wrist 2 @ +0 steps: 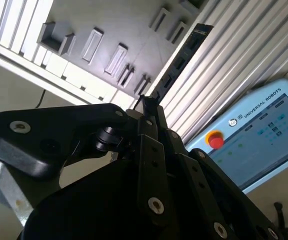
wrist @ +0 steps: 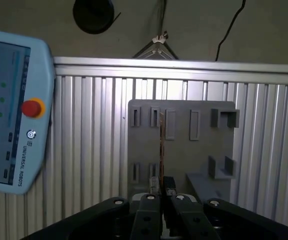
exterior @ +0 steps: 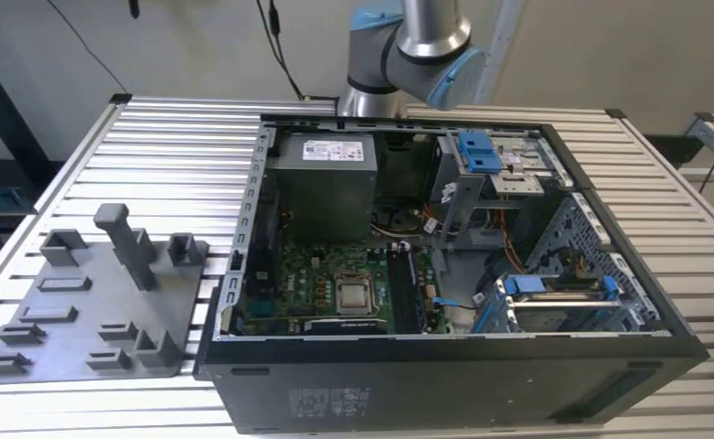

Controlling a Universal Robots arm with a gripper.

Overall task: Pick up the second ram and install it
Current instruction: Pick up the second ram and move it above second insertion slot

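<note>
Grey plastic makes up the tray (exterior: 89, 302) at the exterior view's left, lying flat on the slatted aluminium table (exterior: 174, 137) with its upright blocks and posts standing free. Just beside it, toward the exterior view's right, sits the open black case (exterior: 454, 384), lid off. Its green motherboard (exterior: 320, 283) is exposed, and long dark slots (exterior: 403, 288) run next to the square processor socket (exterior: 354, 294). Blue drive brackets show further right inside the case. The arm (exterior: 406, 46) rises behind the case and leaves the top of that view. In the first wrist view the gripper (wrist: 161, 192) has its fingers drawn narrow and clamped on one end of the ram (wrist: 161, 150). The ram is seen edge-on as a thin line pointing away from the fingertips, with the tray (wrist: 184, 140) on the table behind it. A blue-edged pendant (wrist: 9, 110) with a red button lies on the table apart from the tray. In the second wrist view the gripper (wrist 2: 146, 107) pinches the same ram (wrist 2: 181, 57), a long dark strip reaching out past the tray's (wrist 2: 109, 30) edge. The pendant (wrist 2: 254, 140) lies near.
</note>
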